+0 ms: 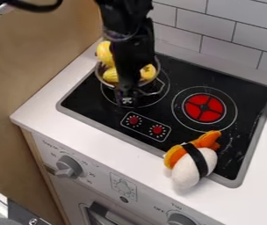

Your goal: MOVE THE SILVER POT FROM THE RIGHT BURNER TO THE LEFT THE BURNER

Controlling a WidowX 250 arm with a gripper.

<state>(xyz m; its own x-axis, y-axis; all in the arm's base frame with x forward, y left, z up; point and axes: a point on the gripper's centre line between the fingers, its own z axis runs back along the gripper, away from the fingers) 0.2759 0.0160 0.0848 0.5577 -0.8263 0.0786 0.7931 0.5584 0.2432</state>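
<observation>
Pot of silver metal (104, 83), round, with yellow objects (105, 54) inside. Set on the left burner (160, 98) of the black glass cooktop (182, 143). Above the cooktop's left part, beside the pot's near side, a black two-finger gripper (128, 100); cannot tell whether apart, together or clamped. On the cooktop's right, a red burner (204, 108); toward its near edge, two red knobs (134, 120). Across its near-right edge, a white-and-orange sushi toy with black band (189, 169). Behind the cooktop, white wall tiles (203, 26).

Small numbers and lettering mark the white oven panel (154, 198).
</observation>
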